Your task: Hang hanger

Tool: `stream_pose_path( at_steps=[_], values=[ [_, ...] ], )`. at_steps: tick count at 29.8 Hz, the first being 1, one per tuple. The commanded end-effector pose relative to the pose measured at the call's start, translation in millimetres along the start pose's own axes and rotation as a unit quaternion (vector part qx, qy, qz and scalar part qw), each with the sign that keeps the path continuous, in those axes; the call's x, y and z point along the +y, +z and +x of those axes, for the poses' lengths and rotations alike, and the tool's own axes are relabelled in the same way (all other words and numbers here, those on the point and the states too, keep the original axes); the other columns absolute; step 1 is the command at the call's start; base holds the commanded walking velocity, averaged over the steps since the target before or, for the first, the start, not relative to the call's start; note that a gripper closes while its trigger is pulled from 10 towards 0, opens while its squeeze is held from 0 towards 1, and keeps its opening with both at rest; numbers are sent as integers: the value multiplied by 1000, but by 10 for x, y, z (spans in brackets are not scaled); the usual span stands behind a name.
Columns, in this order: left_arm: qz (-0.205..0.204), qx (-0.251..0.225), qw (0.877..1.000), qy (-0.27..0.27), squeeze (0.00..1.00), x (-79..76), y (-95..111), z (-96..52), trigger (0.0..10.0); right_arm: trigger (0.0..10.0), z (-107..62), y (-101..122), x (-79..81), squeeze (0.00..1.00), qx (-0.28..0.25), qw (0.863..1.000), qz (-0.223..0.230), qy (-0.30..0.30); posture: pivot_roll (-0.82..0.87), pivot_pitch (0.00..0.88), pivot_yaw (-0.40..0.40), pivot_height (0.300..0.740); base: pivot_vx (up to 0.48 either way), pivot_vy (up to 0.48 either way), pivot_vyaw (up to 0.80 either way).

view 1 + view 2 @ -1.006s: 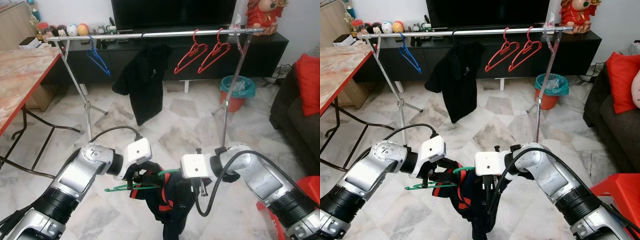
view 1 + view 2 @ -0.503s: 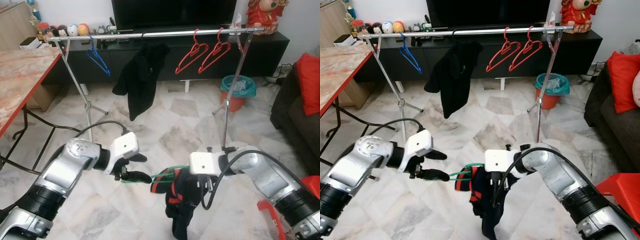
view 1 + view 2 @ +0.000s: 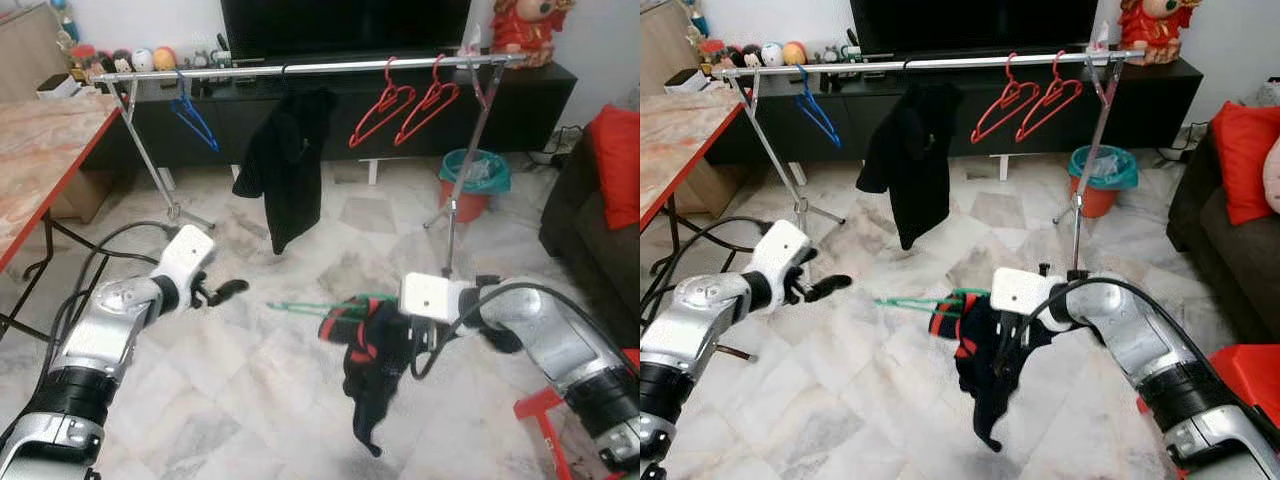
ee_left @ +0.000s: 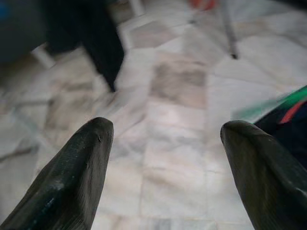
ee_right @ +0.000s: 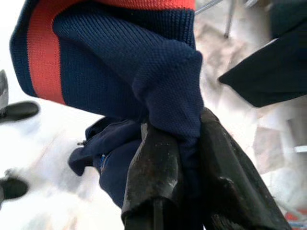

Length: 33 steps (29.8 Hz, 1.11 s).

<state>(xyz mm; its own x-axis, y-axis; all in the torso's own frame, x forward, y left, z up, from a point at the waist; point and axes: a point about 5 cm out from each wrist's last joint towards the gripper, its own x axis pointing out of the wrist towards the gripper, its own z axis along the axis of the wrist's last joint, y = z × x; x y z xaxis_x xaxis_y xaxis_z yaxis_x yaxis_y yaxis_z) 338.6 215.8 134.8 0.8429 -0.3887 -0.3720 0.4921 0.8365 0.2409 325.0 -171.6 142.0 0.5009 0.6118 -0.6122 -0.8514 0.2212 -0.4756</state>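
A robot looks down at a marble floor (image 3: 250,400) in a living room. Across the far side stands a metal clothes rail (image 3: 300,68) on thin legs, in front of a low black TV cabinet (image 3: 520,95). On the rail hang a blue hanger (image 3: 196,118), a black garment (image 3: 290,165) and two red hangers (image 3: 405,100) side by side.

The right gripper (image 5: 187,191) is low and near the middle of the scene, its two black fingers pinched tight on a fold of a navy garment with red stripes (image 3: 368,350). The wrist view shows the knit fabric bunched between the fingers. The garment sits on a green hanger (image 3: 310,306), which juts out level towards the robot's left, with the cloth drooping below it towards the floor. So the task's hanger is held up by the fabric, well short of the rail and lower than it.

The left gripper (image 3: 222,292) is held out to the left, apart from the hanger's tip, its fingers spread wide with nothing between them. Its wrist view shows bare floor between the fingers (image 4: 72,177) and a blurred edge of the green hanger.

Judging from this, the right arm carries the load alone and the left is free. The hanger is not yet hung; it must be raised and its hook brought over the rail, probably in a gap between the garments already there.
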Motion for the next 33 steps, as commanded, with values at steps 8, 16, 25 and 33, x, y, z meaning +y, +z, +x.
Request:
stream_pose_path(
  at_steps=[8,16,25,33],
  values=[
    [-82,83,992,53,0,-74,-476,36,10000,0,-54,245,-201,0,-65,997,-4,-48,-91,0,54,740,0,0,0],
    [-164,48,983,-65,0,-341,-434,66,10000,0,-48,385,-231,0,-106,993,2,-58,-89,0,58,740,0,0,0],
    [-129,-1,978,-164,0,-487,-293,-11,10000,0,-177,466,-319,0,-134,989,-3,-56,-94,0,66,740,0,0,0],
    [-105,-18,969,-224,0,-533,-206,-92,10000,0,-415,194,-290,0,-70,997,-31,5,-100,0,72,740,0,0,0]
  ],
)
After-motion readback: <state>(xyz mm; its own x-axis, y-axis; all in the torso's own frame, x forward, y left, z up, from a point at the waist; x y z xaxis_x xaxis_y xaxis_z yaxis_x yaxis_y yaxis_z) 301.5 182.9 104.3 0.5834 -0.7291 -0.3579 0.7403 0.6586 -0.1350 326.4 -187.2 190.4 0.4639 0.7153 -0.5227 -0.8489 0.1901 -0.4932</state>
